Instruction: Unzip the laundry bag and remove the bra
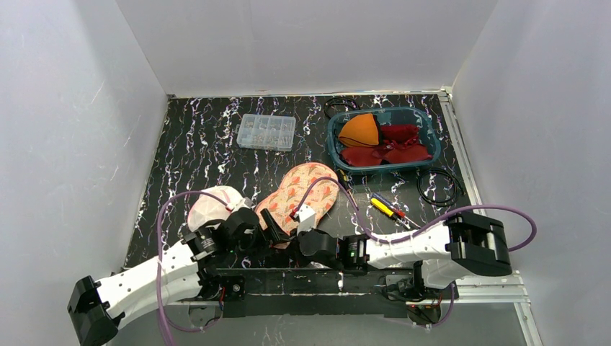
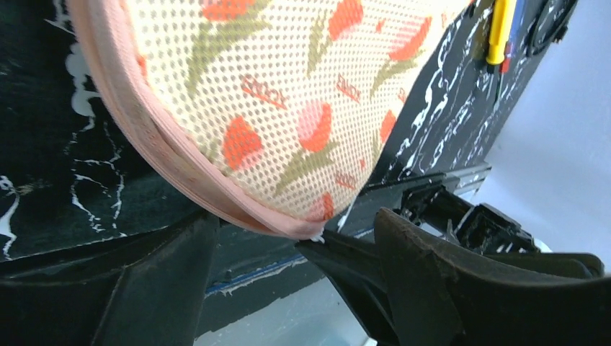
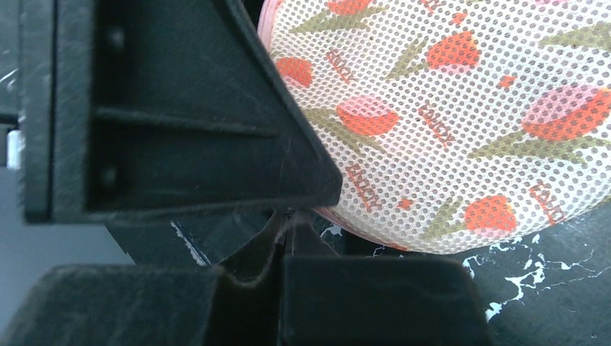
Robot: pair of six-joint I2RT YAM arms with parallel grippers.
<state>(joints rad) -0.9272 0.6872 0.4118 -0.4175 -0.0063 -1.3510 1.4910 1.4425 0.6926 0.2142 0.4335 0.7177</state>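
The floral mesh laundry bag [image 1: 306, 189] lies on the black marbled table just ahead of both grippers. Its floral mesh fills much of the left wrist view [image 2: 288, 108] and the right wrist view [image 3: 447, 115]. My left gripper [image 1: 279, 231] is open, one finger on each side of the bag's near tip [image 2: 295, 216]. My right gripper [image 1: 295, 234] is shut at that tip [image 3: 287, 220]; a small white zipper pull [image 2: 315, 236] shows at its fingertips. No bra shows through the mesh. A pale pink rounded piece [image 1: 210, 204] lies left of the bag, partly hidden by my left arm.
A clear parts box [image 1: 266, 132] sits at the back. A teal basket [image 1: 434, 144] holds orange and red cloths. Black cable loops [image 1: 439, 186] and a yellow screwdriver [image 1: 383, 207] lie right of the bag. The table's front rail [image 1: 324, 281] is right behind the grippers.
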